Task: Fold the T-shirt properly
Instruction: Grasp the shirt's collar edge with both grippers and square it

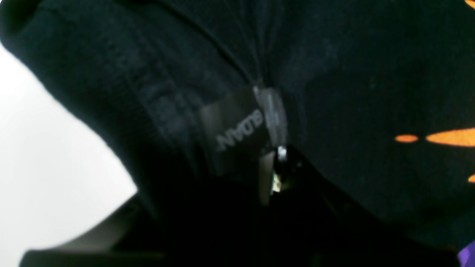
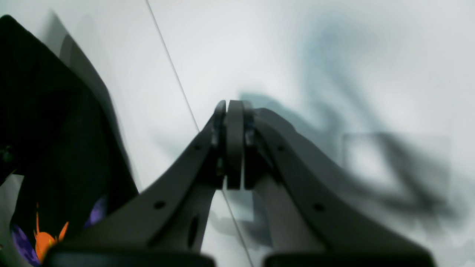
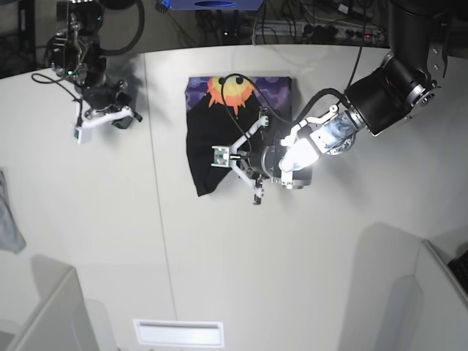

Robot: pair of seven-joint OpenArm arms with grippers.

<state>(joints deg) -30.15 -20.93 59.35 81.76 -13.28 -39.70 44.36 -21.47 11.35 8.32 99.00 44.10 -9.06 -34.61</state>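
The T-shirt (image 3: 219,135) lies partly folded near the middle of the white tabletop (image 3: 292,278), black cloth over the near part and the orange sun on purple showing along the far edge. The left hand (image 3: 235,162) sits over the shirt's near edge; in the left wrist view black fabric and a neck label (image 1: 241,129) fill the frame right against it, and its fingers are pinched on the cloth. The right hand (image 2: 233,144) is well apart from the shirt toward the tabletop's far corner, its fingers pressed together on nothing, and a small grey cloth (image 3: 9,219) lies at the tabletop's edge.
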